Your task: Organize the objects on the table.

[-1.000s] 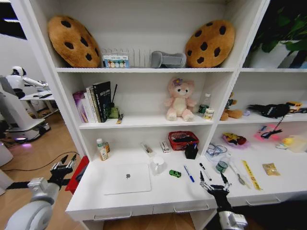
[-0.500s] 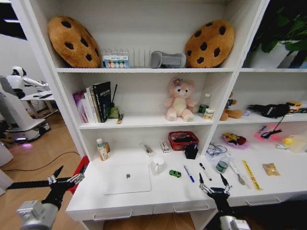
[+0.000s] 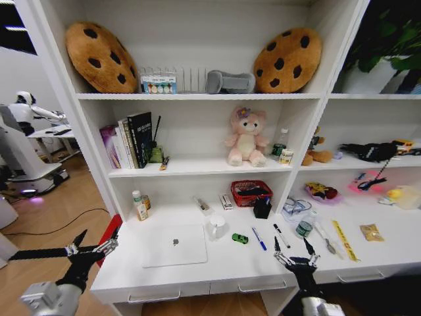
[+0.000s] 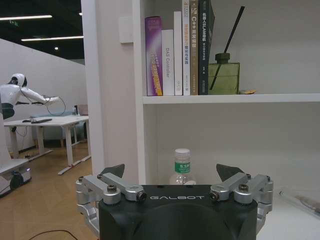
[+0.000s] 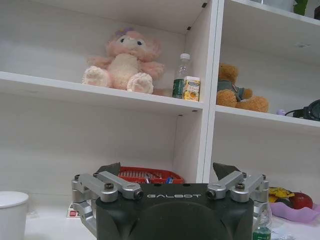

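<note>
My left gripper hangs off the left end of the long white desk, fingers spread wide and holding nothing; my right gripper hovers at the desk's front edge, right of centre, its fingers likewise apart and empty. From the left wrist I look past the parted fingertips at a small white-capped bottle and, on the shelf above it, a row of books beside a green diffuser jar.

On the desktop, the thin silver laptop lies closed, left of centre, with a white mug just beside its right edge. The tiny green toy car sits right of the mug, then the blue pen and the black pen, near each other but apart. The clear plastic bottle with a green label stands just beyond my right gripper, and the tan snack packet lies well to the right. A red basket sits at the back.
</note>
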